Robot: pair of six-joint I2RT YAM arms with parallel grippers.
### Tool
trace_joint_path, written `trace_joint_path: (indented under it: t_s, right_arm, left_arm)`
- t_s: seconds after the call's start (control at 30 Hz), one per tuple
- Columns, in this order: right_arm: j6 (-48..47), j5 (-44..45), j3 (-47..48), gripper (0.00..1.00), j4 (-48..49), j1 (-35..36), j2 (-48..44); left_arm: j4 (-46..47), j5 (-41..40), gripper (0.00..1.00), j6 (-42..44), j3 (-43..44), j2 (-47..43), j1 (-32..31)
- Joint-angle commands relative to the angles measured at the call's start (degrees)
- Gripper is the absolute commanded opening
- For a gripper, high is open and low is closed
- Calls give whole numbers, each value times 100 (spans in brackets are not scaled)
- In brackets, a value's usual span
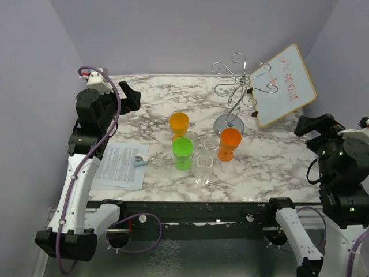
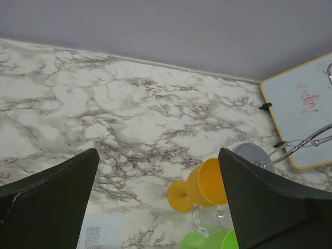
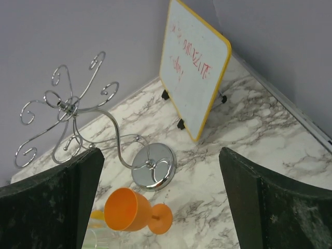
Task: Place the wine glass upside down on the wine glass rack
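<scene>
The wine glass rack (image 1: pixel 233 86) is a silver wire stand with curled arms, on a shiny disc base (image 1: pixel 228 124) at the back right of the marble table. No glass hangs on it. Three clear wine glasses (image 1: pixel 203 167) stand upright among a yellow goblet (image 1: pixel 179 123), a green goblet (image 1: pixel 183 152) and an orange goblet (image 1: pixel 230 143). My left gripper (image 1: pixel 130 95) is open and empty, raised over the table's back left. My right gripper (image 1: pixel 311 124) is open and empty, raised at the right. The right wrist view shows the rack (image 3: pixel 72 106) and the orange goblet (image 3: pixel 127 208).
A tilted whiteboard (image 1: pixel 285 85) with a yellow frame stands just right of the rack. A printed sheet (image 1: pixel 120 165) lies at the table's front left with a small blue item (image 1: pixel 140 161) on it. The left wrist view shows the yellow goblet (image 2: pixel 205 184).
</scene>
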Motion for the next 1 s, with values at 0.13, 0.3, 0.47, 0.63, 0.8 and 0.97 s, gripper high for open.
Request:
trace_joint_path:
  t_s: [0.13, 0.3, 0.47, 0.63, 0.8, 0.97]
  right_arm:
    - [1013, 462, -896, 100, -468, -5, -708]
    - [749, -1047, -1287, 100, -357, -5, -823]
    - [430, -1668, -1417, 95, -824, -1, -476]
    - [533, -1491, -1343, 89, -1116, -3, -188]
    - [526, -1434, -1162, 87, -950, -6, -3]
    - [412, -1556, -958, 75, -922, -4, 397]
  left_arm:
    - [544, 659, 99, -357, -358, 197, -45]
    - [1106, 1586, 99, -719, -599, 601, -118]
    - [992, 1830, 99, -953, -251, 1141, -470]
    - [-213, 1271, 91, -1120, 716, 1945, -952]
    - [-1436, 575, 80, -1143, 1341, 2507, -1296]
    - [-1530, 758, 67, -1235, 823, 2604, -1444]
